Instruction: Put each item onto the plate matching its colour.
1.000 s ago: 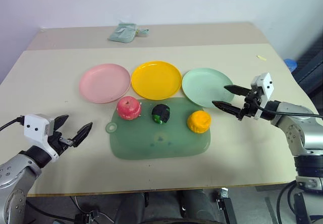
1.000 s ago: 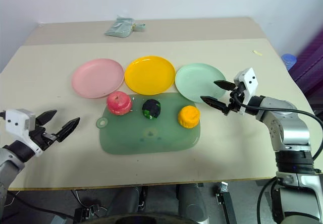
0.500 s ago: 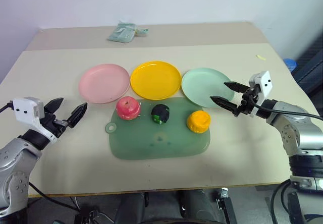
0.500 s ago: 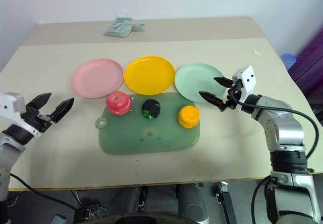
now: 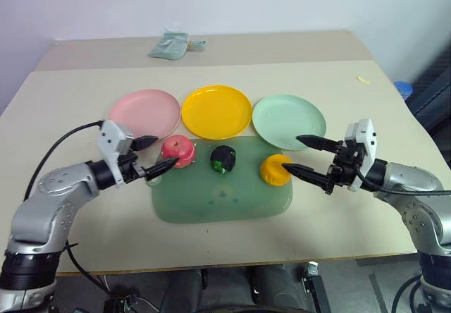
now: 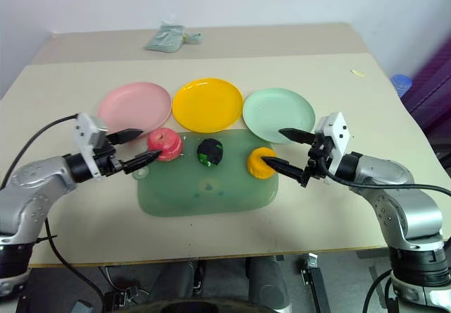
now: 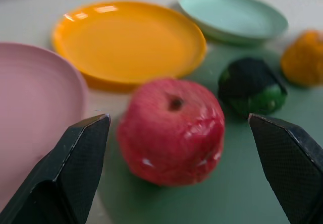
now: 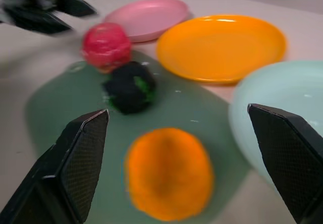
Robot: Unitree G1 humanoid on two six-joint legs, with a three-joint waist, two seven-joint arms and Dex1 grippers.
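Note:
On the green mat (image 5: 222,197) lie a red-pink apple (image 5: 180,151), a dark green and black ball (image 5: 224,158) and a lumpy orange fruit (image 5: 275,170). Behind them stand a pink plate (image 5: 144,113), a yellow plate (image 5: 216,111) and a mint green plate (image 5: 289,121), all bare. My left gripper (image 5: 165,151) is open, its tips at the apple's left side; the left wrist view has the apple (image 7: 171,130) between the fingers (image 7: 75,173). My right gripper (image 5: 290,153) is open beside the orange fruit (image 8: 169,171), lower tip close to it.
A pale green cloth bundle (image 5: 173,45) lies at the table's far edge. A small yellow scrap (image 5: 363,80) sits far right, and a blue object (image 5: 404,87) shows past the table's right edge. Bare tabletop stretches along the front.
My left gripper has swung in from the table's left side to the apple. My right gripper has drawn back from over the mint plate's edge down to the orange fruit.

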